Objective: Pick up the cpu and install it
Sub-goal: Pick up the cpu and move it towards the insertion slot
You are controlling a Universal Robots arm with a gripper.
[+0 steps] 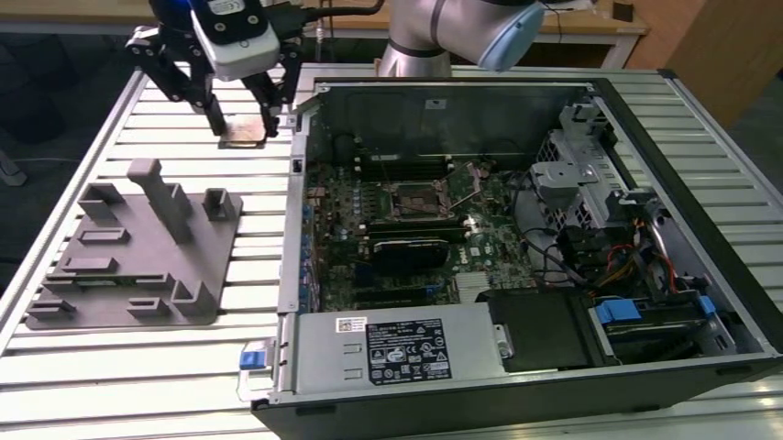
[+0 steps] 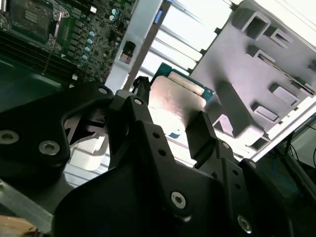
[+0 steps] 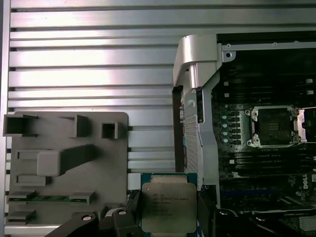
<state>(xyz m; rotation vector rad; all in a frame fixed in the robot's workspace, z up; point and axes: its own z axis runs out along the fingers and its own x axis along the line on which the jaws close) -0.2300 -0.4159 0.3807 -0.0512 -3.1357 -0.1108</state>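
The tool (image 1: pixel 245 125) is closed on the cpu (image 3: pixel 168 207), clamping two opposite edges above the bench (image 1: pixel 123 137). The fingers (image 2: pixel 201 132) cover those edges in the second wrist view.

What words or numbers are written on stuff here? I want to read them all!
On the cpu: several printed lines, too small to read.
On the power supply, the big black label: too blurred to read.
Left of it, the small white sticker: too small to read.
Nothing is clear enough to quote.
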